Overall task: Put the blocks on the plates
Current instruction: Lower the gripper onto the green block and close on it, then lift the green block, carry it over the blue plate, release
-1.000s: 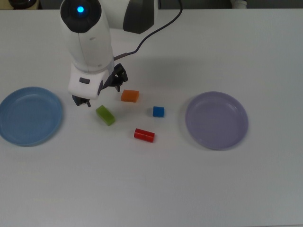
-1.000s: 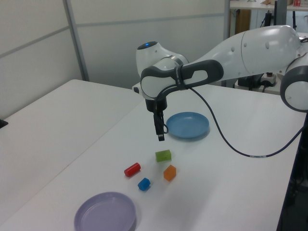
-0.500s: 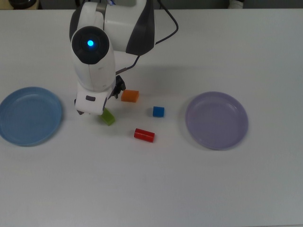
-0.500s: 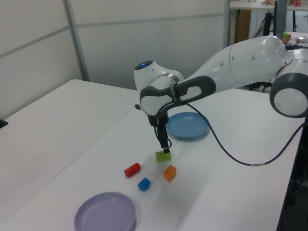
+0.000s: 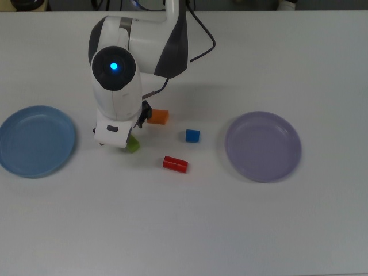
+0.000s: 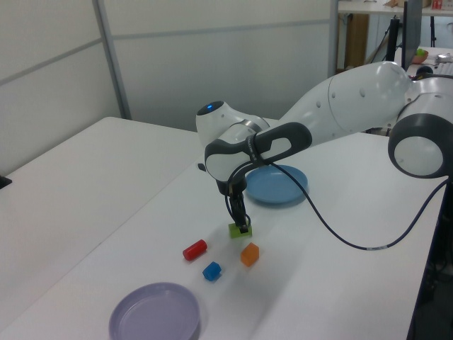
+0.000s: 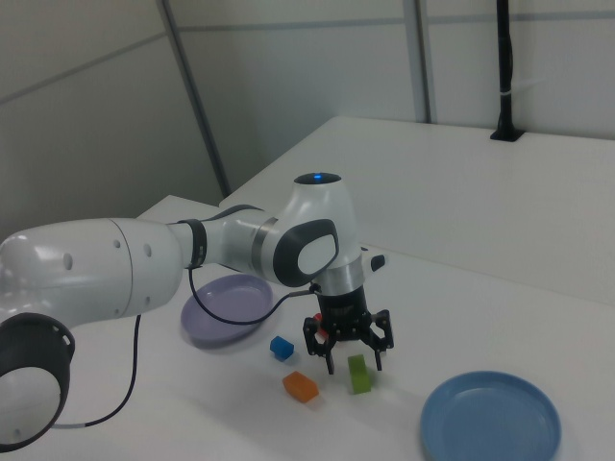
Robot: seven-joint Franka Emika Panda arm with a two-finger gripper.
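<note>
The green brick (image 7: pixel 359 375) lies on the white table, and my gripper (image 7: pixel 353 364) is lowered over it, open, with one finger on each side. In the left view the gripper (image 6: pixel 242 224) reaches down towards the green brick (image 6: pixel 240 229). From the top view the arm hides most of the green brick (image 5: pixel 133 145). The orange block (image 5: pixel 158 117), blue cube (image 5: pixel 192 135) and red bar (image 5: pixel 175 164) lie loose nearby. The light blue plate (image 5: pixel 35 141) is on the top view's left and the lavender plate (image 5: pixel 263 146) on its right, both with nothing on them.
The arm's body (image 5: pixel 138 40) and its black cable reach in from the table's far edge in the top view. In the right view the orange block (image 7: pixel 300 386) lies close beside the gripper.
The gripper moved over the green brick and came down, from hanging above it to straddling it from just above. The blocks and plates have not moved.
</note>
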